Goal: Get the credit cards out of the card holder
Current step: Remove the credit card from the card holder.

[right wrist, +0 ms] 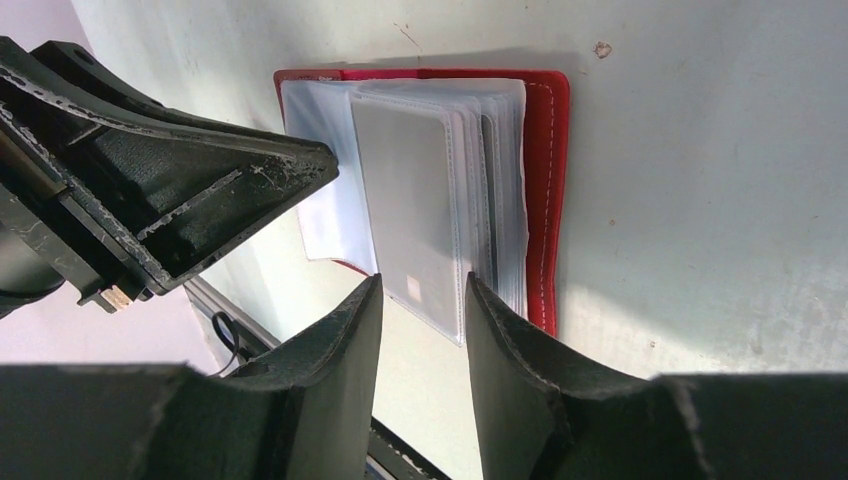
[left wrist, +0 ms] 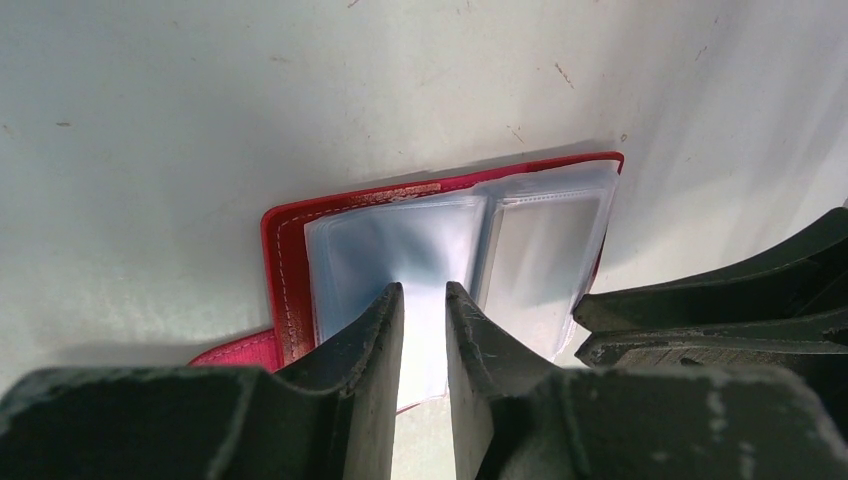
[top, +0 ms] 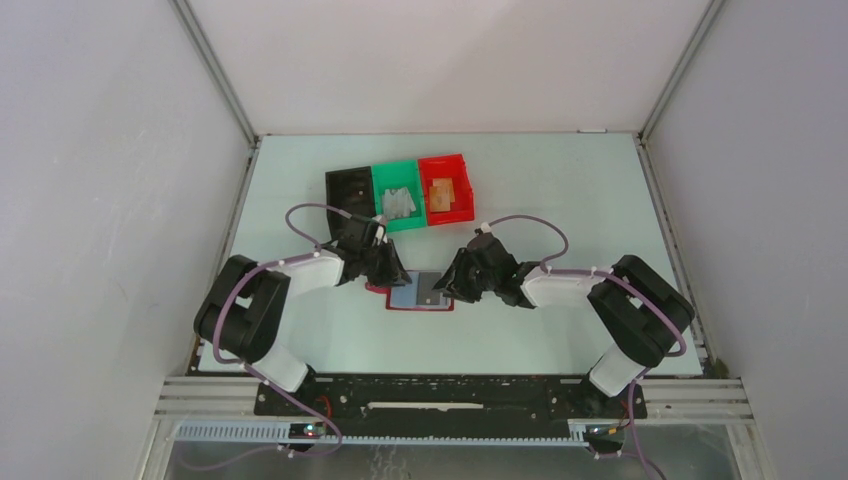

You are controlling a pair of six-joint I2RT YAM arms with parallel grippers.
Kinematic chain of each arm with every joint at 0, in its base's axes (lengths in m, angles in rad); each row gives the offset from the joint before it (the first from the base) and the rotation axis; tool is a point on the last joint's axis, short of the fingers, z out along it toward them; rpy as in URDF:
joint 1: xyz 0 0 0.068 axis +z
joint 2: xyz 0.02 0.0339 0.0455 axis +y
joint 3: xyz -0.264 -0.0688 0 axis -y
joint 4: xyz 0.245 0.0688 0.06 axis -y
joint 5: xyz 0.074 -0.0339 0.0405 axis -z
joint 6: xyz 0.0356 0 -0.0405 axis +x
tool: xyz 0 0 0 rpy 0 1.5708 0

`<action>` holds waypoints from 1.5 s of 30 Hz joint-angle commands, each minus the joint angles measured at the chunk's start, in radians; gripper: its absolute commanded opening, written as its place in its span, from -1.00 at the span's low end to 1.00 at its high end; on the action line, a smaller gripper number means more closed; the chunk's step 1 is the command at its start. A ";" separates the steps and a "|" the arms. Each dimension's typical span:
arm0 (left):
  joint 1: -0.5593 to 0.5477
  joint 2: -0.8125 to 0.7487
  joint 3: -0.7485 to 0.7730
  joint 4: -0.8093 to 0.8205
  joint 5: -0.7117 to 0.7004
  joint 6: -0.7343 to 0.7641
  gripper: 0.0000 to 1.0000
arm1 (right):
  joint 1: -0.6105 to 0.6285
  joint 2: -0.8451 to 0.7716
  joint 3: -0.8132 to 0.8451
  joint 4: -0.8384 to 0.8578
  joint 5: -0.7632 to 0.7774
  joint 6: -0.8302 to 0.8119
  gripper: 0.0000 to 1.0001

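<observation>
White walls are closing in the pale table on three sides. Bare surface is lying open to the left, right and near side of the card holder. The holder is lying flat and open at mid-table, its clear sleeves facing up and its red cover showing as a rim around them.

The left gripper is hanging over the left page and the right gripper over the right, their tips near each other and crowding the room above. Both are standing with jaws partly apart, clamping nothing, with sleeve edges showing through the gaps. A sleeved grey card is sitting in the top pocket.

Beyond the holder, a black bin, a green bin and a red bin are standing side by side. The green one is holding a bunch of pale grey pieces, the red one two overlapping tan pieces.
</observation>
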 commanded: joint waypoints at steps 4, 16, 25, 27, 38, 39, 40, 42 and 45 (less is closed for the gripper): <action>0.000 0.051 -0.032 -0.059 -0.039 0.021 -0.44 | 0.007 0.029 -0.010 0.013 0.006 -0.003 -0.09; -0.001 0.058 -0.035 -0.051 -0.025 0.021 -0.44 | 0.016 0.059 0.038 0.042 -0.036 -0.005 -0.09; -0.001 0.050 -0.041 -0.049 -0.025 0.021 -0.44 | 0.033 0.049 0.055 0.100 -0.074 -0.013 -0.10; -0.001 0.047 -0.041 -0.049 -0.025 0.021 -0.44 | 0.036 0.041 0.058 0.109 -0.076 -0.016 -0.10; -0.001 0.001 -0.032 -0.081 -0.036 0.023 -0.41 | 0.051 0.026 0.087 0.104 -0.081 -0.028 -0.10; 0.000 -0.018 -0.024 -0.109 -0.046 0.024 -0.39 | 0.054 0.028 0.094 0.103 -0.082 -0.031 -0.09; 0.001 -0.040 -0.014 -0.134 -0.058 0.026 -0.38 | 0.056 0.032 0.101 0.103 -0.085 -0.034 -0.09; 0.005 -0.084 0.007 -0.187 -0.085 0.031 -0.36 | 0.060 0.040 0.119 0.103 -0.091 -0.039 -0.09; 0.025 -0.150 0.028 -0.244 -0.110 0.037 -0.35 | 0.070 0.056 0.153 0.099 -0.096 -0.047 -0.08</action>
